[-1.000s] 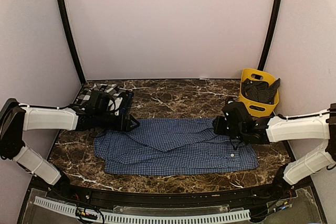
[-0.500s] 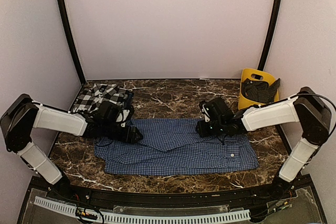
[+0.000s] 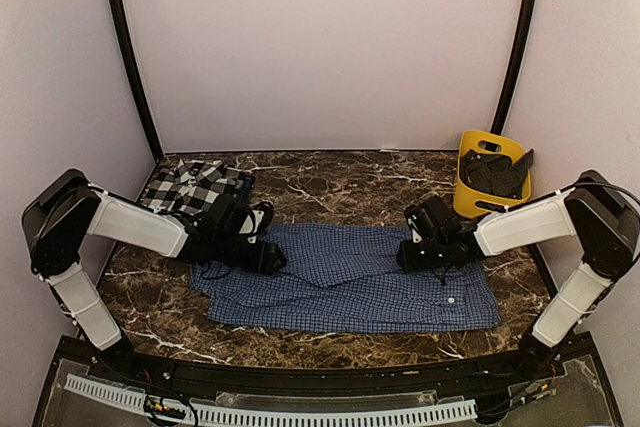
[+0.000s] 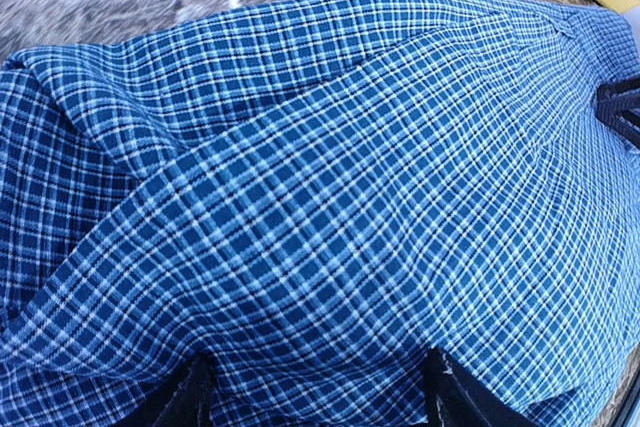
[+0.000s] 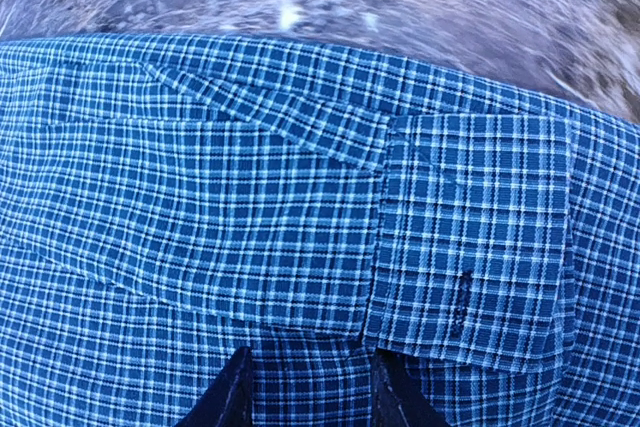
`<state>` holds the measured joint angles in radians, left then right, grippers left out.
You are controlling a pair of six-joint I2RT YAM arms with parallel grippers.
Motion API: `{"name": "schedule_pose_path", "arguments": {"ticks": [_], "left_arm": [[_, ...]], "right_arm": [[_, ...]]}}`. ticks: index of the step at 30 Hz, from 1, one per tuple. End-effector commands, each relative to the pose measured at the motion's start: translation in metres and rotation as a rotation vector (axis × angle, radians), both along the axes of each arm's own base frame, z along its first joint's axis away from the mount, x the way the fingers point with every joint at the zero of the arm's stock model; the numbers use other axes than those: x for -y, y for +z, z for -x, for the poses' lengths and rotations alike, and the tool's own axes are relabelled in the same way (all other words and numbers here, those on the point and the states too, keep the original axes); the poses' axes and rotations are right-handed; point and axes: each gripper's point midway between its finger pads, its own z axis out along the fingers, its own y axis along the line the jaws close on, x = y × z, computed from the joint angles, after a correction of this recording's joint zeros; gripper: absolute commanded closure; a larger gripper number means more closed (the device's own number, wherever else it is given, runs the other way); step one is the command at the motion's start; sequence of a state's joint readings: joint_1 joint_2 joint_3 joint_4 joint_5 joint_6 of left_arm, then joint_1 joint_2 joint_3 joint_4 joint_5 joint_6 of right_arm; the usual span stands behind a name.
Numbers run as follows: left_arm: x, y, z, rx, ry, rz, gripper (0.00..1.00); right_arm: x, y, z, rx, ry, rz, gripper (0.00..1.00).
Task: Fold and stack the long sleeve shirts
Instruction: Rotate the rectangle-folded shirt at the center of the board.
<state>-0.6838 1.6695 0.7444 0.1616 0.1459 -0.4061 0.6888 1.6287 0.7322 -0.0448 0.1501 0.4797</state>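
The left pincer stands spread wide, its 2 fingertips low over the blue checked shirt with nothing clamped between them that I can see. The right pincer is narrower, about half closed, with blue cloth showing in the gap. Whether it has nipped a fold or only rests on it, I cannot tell from here.

The blue shirt lies across the middle of the marble counter, wide from left to right. A sleeve is laid in over the body, and its cuff sits just ahead of the right pincer. Both arms reach in low from their own sides, and each pincer is down on the far part of the shirt. The black-and-white plaid shirt lies folded in the far left corner, just behind the left arm and apart from the blue one. A yellow bin stands at the far right.

I judge the fold of the blue shirt to be in hand and only partly done, since the shirt is too wide for a finished bundle. The blue shirt is not stacked yet. The next move calls for each pincer to get a sure hold on its side of the cloth, taking every layer. Then both should lift and carry over together, so the shirt doubles evenly and the tucked sleeve does not slide out.
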Motion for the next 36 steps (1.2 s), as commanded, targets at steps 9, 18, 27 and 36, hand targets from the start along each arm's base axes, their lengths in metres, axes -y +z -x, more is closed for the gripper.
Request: {"name": "schedule_pose_path", "arguments": {"ticks": [9, 18, 27, 36], "left_arm": [[0.051, -0.021, -0.042, -0.014, -0.092, -0.069, 0.29], [0.109, 0.002, -0.101, 0.143, -0.218, -0.039, 0.29], [0.104, 0.091, -0.14, 0.386, -0.157, -0.101, 0.23], [0.029, 0.163, -0.128, 0.544, 0.109, -0.179, 0.07]], "right_arm": [[0.056, -0.032, 0.096, -0.28, -0.196, -0.025, 0.63], [0.063, 0.034, 0.084, -0.115, -0.226, -0.034, 0.63], [-0.023, 0.118, 0.031, 0.146, 0.098, -0.148, 0.6], [-0.136, 0.132, -0.009, 0.17, 0.459, -0.249, 0.59]]}}
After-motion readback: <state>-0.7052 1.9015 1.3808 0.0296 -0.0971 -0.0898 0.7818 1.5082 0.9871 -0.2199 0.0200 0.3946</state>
